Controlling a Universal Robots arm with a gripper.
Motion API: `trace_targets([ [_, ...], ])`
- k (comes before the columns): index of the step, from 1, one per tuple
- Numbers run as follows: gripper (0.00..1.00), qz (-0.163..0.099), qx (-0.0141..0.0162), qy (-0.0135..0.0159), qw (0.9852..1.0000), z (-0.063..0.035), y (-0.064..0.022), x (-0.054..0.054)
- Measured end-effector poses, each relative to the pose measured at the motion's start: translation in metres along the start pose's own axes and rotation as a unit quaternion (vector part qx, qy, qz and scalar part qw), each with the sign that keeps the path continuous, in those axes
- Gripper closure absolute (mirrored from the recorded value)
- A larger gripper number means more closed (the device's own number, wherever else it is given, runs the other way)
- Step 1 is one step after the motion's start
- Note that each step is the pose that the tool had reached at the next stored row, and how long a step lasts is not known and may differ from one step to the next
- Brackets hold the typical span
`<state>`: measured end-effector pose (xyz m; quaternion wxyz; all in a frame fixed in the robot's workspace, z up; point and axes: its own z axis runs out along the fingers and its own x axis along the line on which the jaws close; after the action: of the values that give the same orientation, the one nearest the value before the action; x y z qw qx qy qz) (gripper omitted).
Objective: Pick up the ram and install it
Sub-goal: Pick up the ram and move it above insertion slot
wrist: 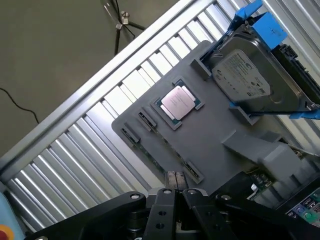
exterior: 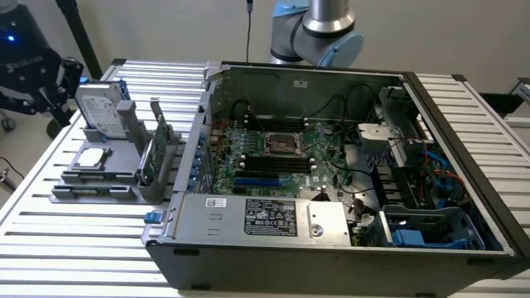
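Hovering over the gray parts tray [wrist: 215,135], the gripper [wrist: 175,181] has its black fingers drawn together with nothing between them. The ram [wrist: 162,152] sits in the narrow clipped slot along the tray's edge, close under the fingertips. A silver processor [wrist: 177,102] rests mid-tray, and a hard drive [wrist: 245,75] stands at the tray's end.

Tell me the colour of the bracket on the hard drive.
The bracket is blue; the wrist view shows it best.
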<state>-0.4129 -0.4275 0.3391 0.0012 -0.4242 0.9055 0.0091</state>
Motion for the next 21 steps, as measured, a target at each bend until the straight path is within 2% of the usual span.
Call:
trace_targets([
  [3, 0.89, -0.027, -0.0003, 0.0004, 0.9996, 0.0008, 0.0, 0.0],
  [6, 0.89, -0.054, -0.0005, 0.0008, 0.9985, 0.0018, 0.0, 0.0],
  [11, 0.89, -0.1, -0.001, 0.0015, 0.995, 0.0042, -0.0001, 0.0],
  [16, 0.89, -0.145, -0.0014, 0.0022, 0.9894, 0.0072, -0.0001, 0.0],
  [21, 0.89, -0.189, -0.0019, 0.0028, 0.9819, 0.0104, -0.0002, 0.0],
])
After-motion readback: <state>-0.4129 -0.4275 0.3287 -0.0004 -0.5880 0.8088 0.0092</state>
